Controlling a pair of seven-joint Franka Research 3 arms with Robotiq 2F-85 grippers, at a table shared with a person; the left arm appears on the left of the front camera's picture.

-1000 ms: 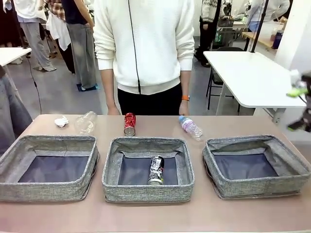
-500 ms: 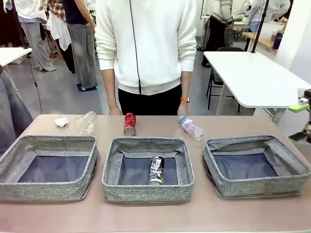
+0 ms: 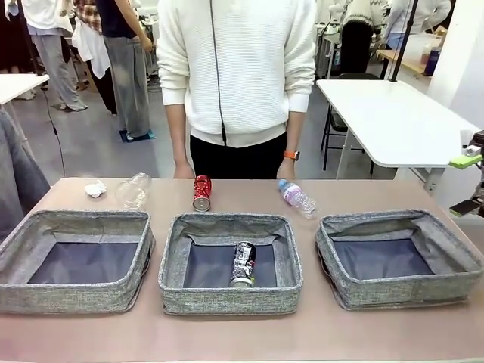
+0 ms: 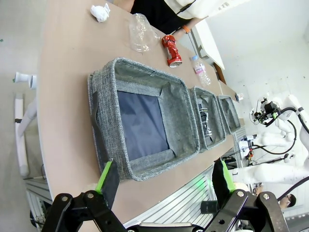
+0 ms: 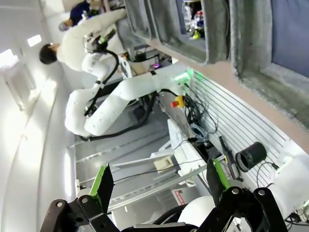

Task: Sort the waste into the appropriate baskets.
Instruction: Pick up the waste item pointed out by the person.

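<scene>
Beside table (image 3: pixel 242 333), right end effector (image 3: pixel 470 184) spread

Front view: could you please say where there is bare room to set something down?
Free: the floors of the left basket and right basket, and the strip of table along the near edge. Crowded: the far strip, paper ball, clear container, red can and bottle; the middle basket holds a black-and-silver can.

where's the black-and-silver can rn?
Front view: the black-and-silver can lies on its side inside the middle basket, right of the floor's centre. The red can is on the table just behind that basket.
</scene>
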